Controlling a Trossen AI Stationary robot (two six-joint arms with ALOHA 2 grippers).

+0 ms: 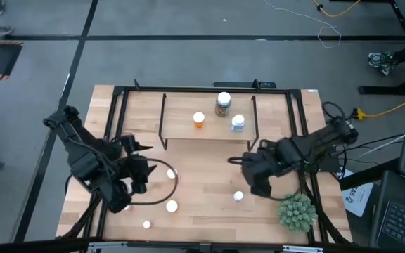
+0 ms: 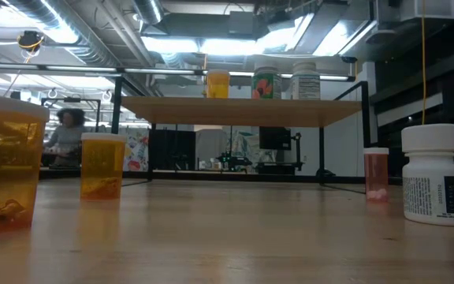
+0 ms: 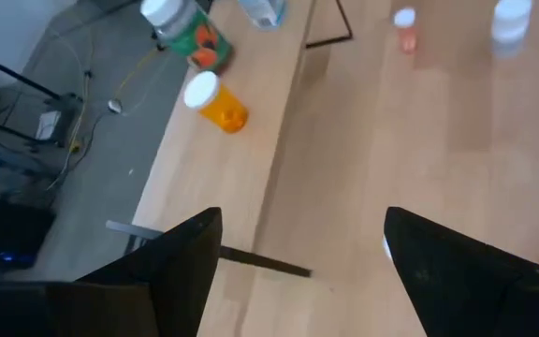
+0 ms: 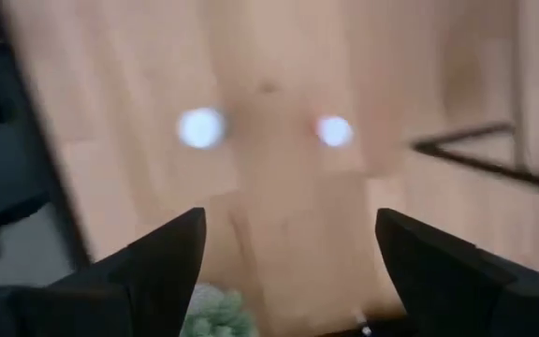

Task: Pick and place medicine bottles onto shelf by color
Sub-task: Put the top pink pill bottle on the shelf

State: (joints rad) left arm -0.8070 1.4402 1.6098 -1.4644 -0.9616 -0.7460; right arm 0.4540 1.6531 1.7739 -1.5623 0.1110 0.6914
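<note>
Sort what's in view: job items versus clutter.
Job items:
light-wood shelf on black legs
orange bottle on shelf
green-labelled jar on shelf
white bottle on shelf
white-capped bottles on tabletop

Clutter:
spiky green ball plant
yellow floor cable

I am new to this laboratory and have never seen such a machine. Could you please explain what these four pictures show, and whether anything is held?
It is a robot with two dark arms at a wooden table. One picture looks straight down, one looks level across the tabletop, and two come from cameras on the wrists. The left claw and the right claw are both open and hold nothing. On the shelf stand an orange bottle, a larger jar with a green label, and a white bottle. More medicine bottles wait on the table, for example one near the right claw and one near the left. A spiky green plant sits at the table's corner.
</note>
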